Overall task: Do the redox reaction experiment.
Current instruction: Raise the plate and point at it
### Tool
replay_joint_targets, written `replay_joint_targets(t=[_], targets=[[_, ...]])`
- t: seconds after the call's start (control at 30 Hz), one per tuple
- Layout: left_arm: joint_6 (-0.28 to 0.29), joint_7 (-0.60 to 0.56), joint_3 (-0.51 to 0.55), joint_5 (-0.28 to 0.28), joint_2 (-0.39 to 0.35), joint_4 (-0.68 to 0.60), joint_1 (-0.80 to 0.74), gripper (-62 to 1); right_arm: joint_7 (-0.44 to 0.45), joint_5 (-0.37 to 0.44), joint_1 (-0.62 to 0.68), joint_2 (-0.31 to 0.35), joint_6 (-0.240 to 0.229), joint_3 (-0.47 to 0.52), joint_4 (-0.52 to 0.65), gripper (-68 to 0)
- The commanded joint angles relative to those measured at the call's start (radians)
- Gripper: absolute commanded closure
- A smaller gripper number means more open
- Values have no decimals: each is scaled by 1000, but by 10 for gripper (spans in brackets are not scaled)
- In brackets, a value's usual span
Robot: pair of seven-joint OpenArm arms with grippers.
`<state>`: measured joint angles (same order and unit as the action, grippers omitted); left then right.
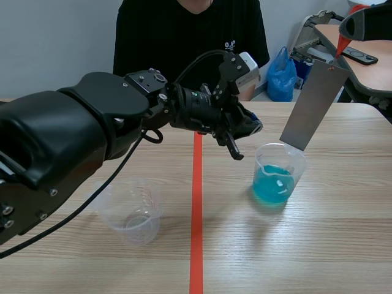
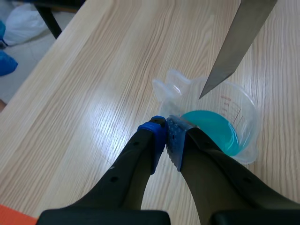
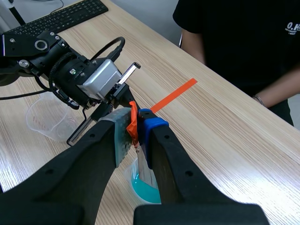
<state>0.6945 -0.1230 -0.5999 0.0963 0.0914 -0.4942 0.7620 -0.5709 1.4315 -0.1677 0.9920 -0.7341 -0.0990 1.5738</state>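
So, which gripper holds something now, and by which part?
The right gripper holds the strip by the orange tab at its top end. The left gripper is shut on nothing.

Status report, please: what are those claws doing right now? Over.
Left claw shut, empty, beside clear plastic beaker of blue liquid. Right claw shut on grey metal strip, hanging over that beaker. Nothing between strip and liquid.
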Motion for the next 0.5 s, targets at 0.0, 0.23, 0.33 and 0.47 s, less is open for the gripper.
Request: replay_joint_targets(t=[0.0, 0.23, 0.33, 0.47], targets=[[2, -48, 5, -19, -6, -8, 14, -36, 16, 22, -15, 19, -11, 21, 14, -15], [2, -144, 6, -40, -33, -8, 14, -36, 15, 22, -15, 19, -11, 21, 14, -15], [2, -158, 6, -54, -41, -8, 14, -36, 15, 22, -15, 19, -11, 21, 14, -15], [2, -156, 6, -55, -45, -8, 13, -36, 15, 22, -15, 19, -11, 21, 14, -15]])
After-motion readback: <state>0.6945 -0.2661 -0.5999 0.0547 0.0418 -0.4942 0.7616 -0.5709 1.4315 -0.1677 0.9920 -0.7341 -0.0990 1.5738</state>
